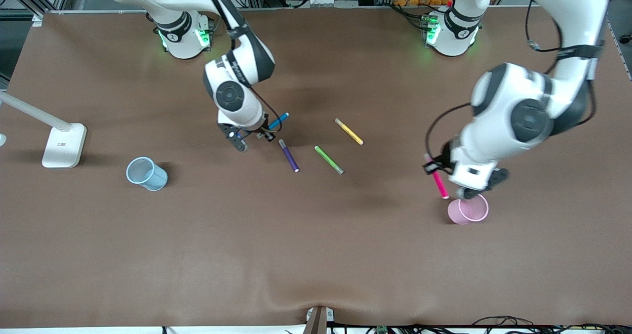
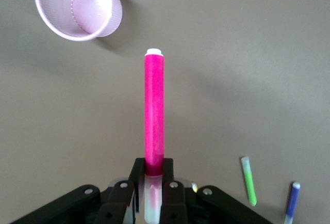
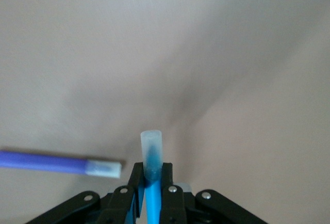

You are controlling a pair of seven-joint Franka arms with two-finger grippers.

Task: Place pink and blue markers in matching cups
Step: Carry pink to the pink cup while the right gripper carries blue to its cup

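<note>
Nearest the front camera, toward the left arm's end of the table, stands the pink cup, upright with its mouth open. Just above it hangs the left gripper, pinching the pink marker near its pale cap end, the pink barrel hanging down toward the table. In the left wrist view the marker juts out from between the closed fingers, and the cup sits off to one side of its tip, not yet lined up beneath it.

Toward the right arm's end stands the blue cup, upright, well apart from everything else. The right gripper is over the middle of the table, clamped on the blue marker, which sticks out at a slant. The right wrist view shows the pale cap rising between the pressed fingers.

Lying flat on the table near the middle are a purple pen, a green pen and a yellow pen.

Both markers look picked up and on their way to the cups. I judge the left arm needs only a small shift to bring the tip over the pink cup's mouth before letting go; the right arm has a long carry to the blue cup.
</note>
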